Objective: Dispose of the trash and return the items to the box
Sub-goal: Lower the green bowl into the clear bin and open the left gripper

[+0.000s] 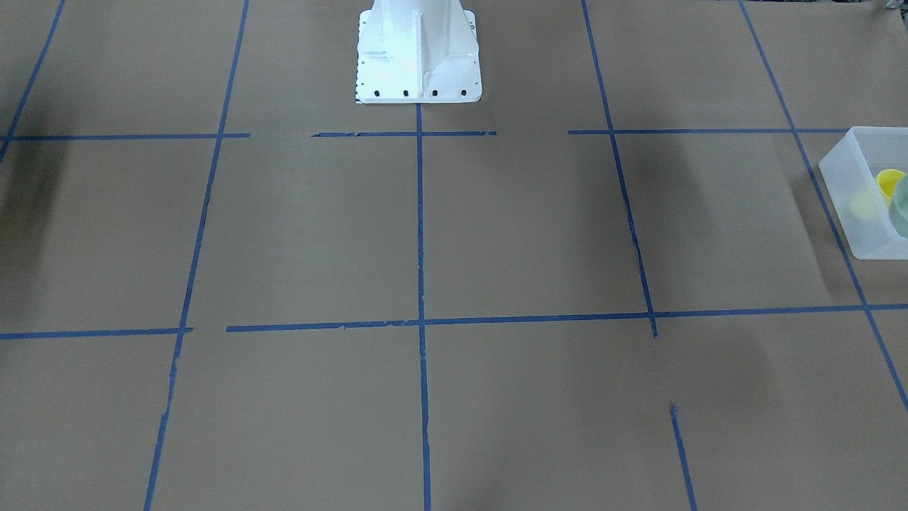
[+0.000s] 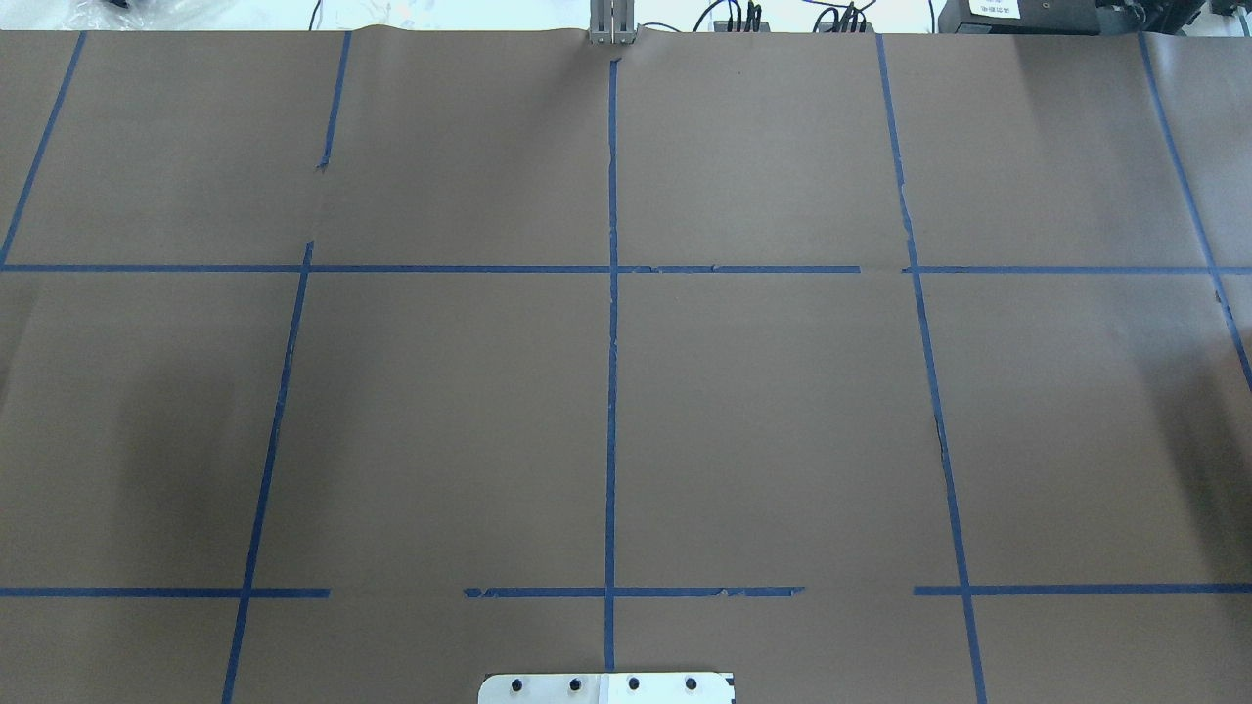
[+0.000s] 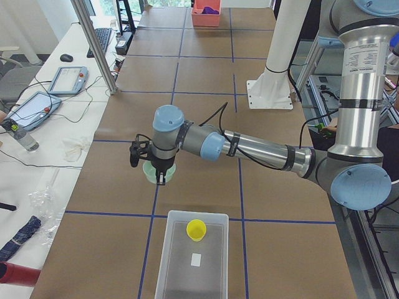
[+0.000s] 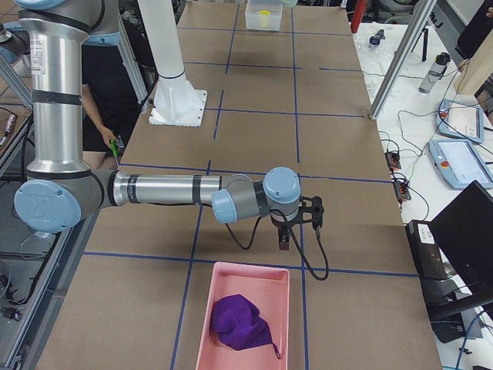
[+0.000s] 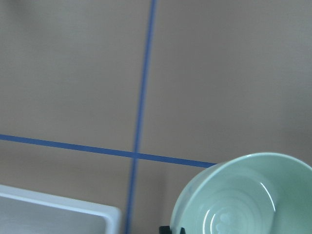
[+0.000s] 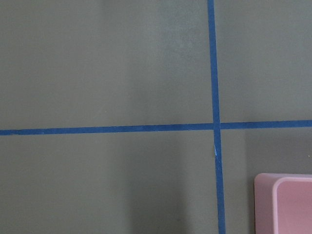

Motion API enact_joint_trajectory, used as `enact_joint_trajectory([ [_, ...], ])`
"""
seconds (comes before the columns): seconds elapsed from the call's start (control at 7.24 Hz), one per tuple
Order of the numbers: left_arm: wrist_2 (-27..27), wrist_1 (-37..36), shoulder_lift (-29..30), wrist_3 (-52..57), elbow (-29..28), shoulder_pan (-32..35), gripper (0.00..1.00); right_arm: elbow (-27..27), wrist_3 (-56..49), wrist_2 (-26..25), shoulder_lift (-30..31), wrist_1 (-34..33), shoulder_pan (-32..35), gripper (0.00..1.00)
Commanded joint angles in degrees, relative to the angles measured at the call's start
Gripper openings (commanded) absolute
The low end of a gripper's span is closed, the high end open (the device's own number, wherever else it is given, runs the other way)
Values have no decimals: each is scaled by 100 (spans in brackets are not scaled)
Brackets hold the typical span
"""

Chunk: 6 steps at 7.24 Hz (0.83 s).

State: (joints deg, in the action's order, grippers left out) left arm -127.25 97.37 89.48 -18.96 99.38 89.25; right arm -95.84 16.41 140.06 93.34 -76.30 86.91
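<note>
Stretching out over the brown-papered table, the left arm reaches toward the table's left end, and the right arm reaches toward the right end.

At the left end sits the box, a frosted bin whose long axis runs along the table's length, out to that edge. At the far right end is a pink bin with a purple cloth in it.

The left gripper is clamped on a pale green bowl, held by its rim above the paper. A dark fingertip shows at the rim in the wrist view. The bowl hangs just short of the box's inner short wall, on the side facing the table's middle. A corner of the box shows at the lower left of that view.

The yellow cup is already inside the box, upright near that same inner wall.

The right gripper hovers beside the pink bin. Whether its fingers are apart or together cannot be told.

I judge that the bowl goes into the box next. The box lies straight ahead of the left gripper toward the left edge, so this arm is by far the nearer. The carry should aim past the cup, toward the bare floor at the outer end.
</note>
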Motion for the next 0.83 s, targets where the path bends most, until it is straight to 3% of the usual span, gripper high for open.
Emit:
enact_joint_trajectory([
  [0.0, -10, -25, 16, 1006, -1188, 715, 0, -268, 11, 12, 88, -183, -60, 100],
  [0.41, 51, 62, -166, 1087, -2009, 945, 0, -268, 11, 4, 97, -201, -69, 100],
  [0.69, 60, 771, -422, 1105, -2508, 945, 0, -268, 11, 4, 97, -201, -69, 100],
])
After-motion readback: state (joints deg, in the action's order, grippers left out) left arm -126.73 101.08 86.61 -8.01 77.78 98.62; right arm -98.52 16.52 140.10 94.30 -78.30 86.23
